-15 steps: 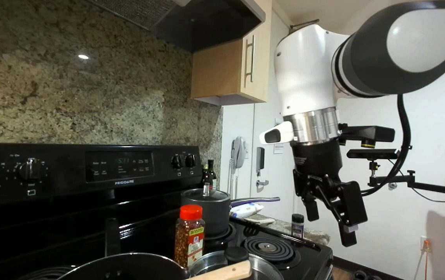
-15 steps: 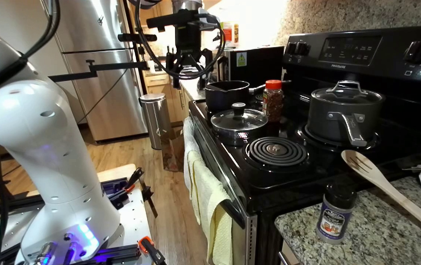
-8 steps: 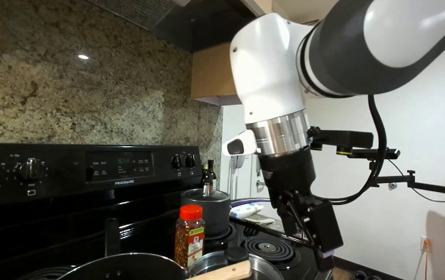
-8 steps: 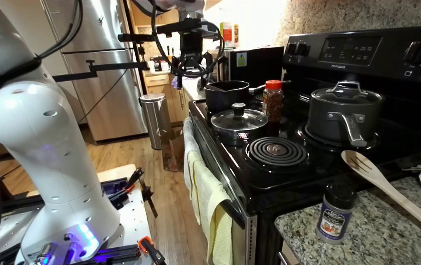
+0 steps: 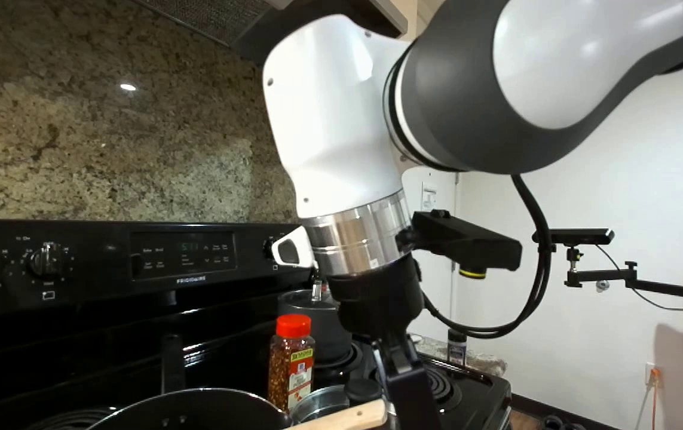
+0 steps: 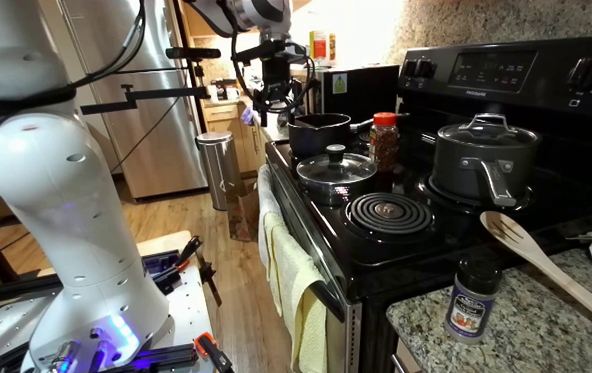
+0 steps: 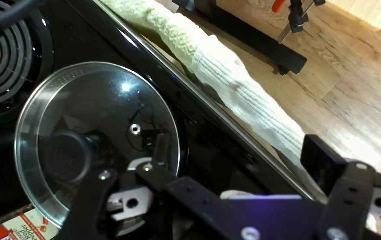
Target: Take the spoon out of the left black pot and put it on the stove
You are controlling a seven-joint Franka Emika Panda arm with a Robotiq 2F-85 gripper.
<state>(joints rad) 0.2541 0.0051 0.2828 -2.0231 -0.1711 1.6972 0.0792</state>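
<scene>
we are seeing the gripper point(image 6: 278, 120) hanging over the front edge of the stove point(image 6: 404, 251), its fingers point(image 7: 322, 161) standing wide apart; nothing is showing between them, so we are reading them as holding nothing. just beside the fingers in an exterior view, the handle of the wooden spoon point(image 5: 344, 419) is slanting out over the rim of the left black pot point(image 6: 318, 140). the handle's long axis is running from the pot toward the fingers' side, so its free end is lying nearest to them. we are judging that the coming move is turning on this: bringing the gap inward over the stove, to where the fingers are straddling that end. height and depth between fingers and handle are not showing clearly, so we are not calling them touching or apart.

the spoon's bowl is lying out of sight, presumably inside the pot, and an exterior view's bottom edge is cutting off both the handle's lower part and the fingertips. in the wrist view the gripper's body is blocking the pot; a pale sliver point(image 7: 235, 194) is peeking past it, possibly the handle's end, though we are not able to tell. a lidded pan point(image 7: 110, 110) is sitting to one side of the fingers; a slotted wooden spoon point(image 6: 553, 270), well apart from them, is not looking like the one wanted
</scene>
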